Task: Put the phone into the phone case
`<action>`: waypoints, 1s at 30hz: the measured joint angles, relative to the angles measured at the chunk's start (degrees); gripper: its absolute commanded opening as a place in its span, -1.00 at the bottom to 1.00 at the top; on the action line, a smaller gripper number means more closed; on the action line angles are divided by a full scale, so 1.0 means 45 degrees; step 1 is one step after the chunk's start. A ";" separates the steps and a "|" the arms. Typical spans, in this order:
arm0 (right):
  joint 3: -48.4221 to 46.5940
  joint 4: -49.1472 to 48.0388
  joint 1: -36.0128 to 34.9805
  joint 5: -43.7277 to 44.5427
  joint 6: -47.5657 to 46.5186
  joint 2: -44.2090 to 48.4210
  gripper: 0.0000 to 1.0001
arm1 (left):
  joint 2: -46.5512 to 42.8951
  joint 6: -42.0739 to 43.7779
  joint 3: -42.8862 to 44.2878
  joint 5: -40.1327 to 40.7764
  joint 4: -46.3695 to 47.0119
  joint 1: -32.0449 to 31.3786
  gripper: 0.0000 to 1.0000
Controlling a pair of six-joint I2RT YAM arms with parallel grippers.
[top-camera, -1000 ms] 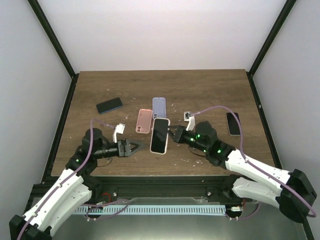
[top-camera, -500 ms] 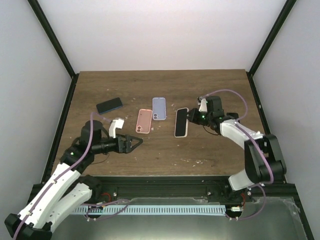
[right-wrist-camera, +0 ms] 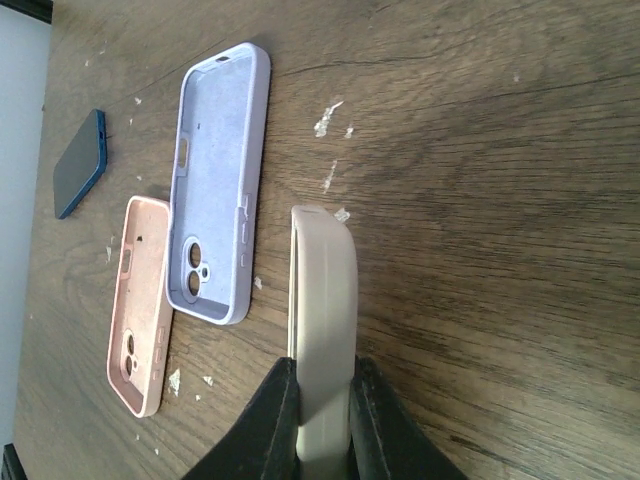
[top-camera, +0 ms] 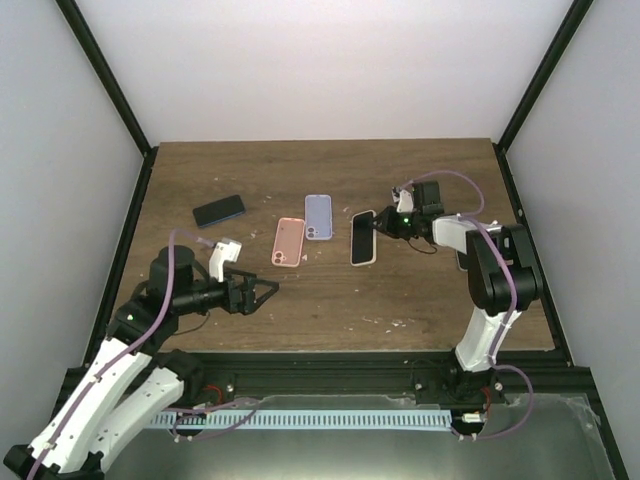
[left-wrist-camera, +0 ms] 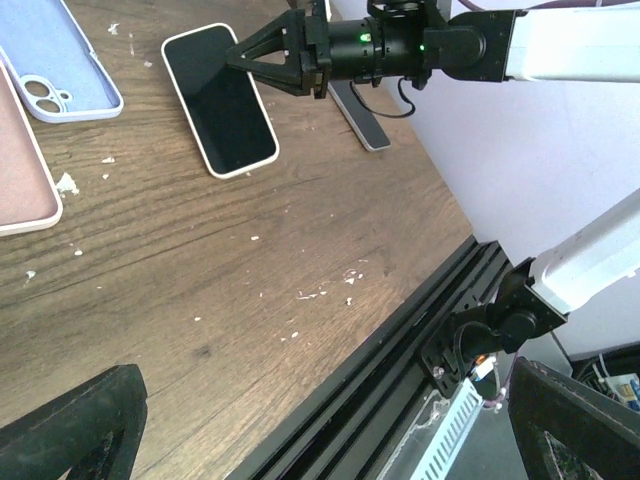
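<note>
A black-screened phone in a beige case (top-camera: 362, 238) lies on the wooden table right of the centre. My right gripper (top-camera: 384, 226) is shut on its far right end. In the right wrist view the beige edge (right-wrist-camera: 322, 300) sits clamped between my right gripper's (right-wrist-camera: 322, 420) two black fingers. An empty lilac case (top-camera: 318, 216) and an empty pink case (top-camera: 288, 242) lie open side up to its left. My left gripper (top-camera: 264, 292) is open and empty, high over the front left of the table. Its fingertips (left-wrist-camera: 70, 430) show at the wrist view's bottom corners.
A dark blue phone (top-camera: 219, 210) lies at the far left. Another dark phone (left-wrist-camera: 360, 115) lies under my right arm, near the table's right edge. White crumbs are scattered on the wood. The table's black front rail (left-wrist-camera: 400, 350) runs close to my left gripper.
My right gripper has carried the beige-cased phone from the front centre back and to the right. My left gripper has drawn back a little to the left and stays open.
</note>
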State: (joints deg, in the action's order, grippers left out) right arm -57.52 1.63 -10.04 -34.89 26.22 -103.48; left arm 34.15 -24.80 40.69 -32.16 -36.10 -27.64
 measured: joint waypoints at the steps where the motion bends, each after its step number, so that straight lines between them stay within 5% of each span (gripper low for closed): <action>1: -0.0029 0.0000 0.0049 -0.0039 0.0019 -0.0112 -0.81 | 0.0034 0.0029 0.0005 0.0005 -0.0034 0.0000 1.00; 22: -0.1341 0.3337 0.0505 0.3784 -0.1486 0.0782 0.62 | 0.0102 0.0228 0.0000 0.0311 -0.0204 0.0000 1.00; 24: -0.1617 0.3929 0.0646 0.4609 -0.1744 0.1039 0.94 | 0.0068 0.0228 0.0000 0.0335 -0.0204 0.0000 1.00; 30: -0.2652 0.5629 0.1243 0.6703 -0.2399 0.1166 1.00 | 0.0049 0.0257 0.0000 0.0325 -0.0267 0.0000 1.00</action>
State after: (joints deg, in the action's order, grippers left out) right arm -69.45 26.96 -4.45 -4.73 15.42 -98.24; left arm 34.37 -23.64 40.69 -30.70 -37.30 -27.64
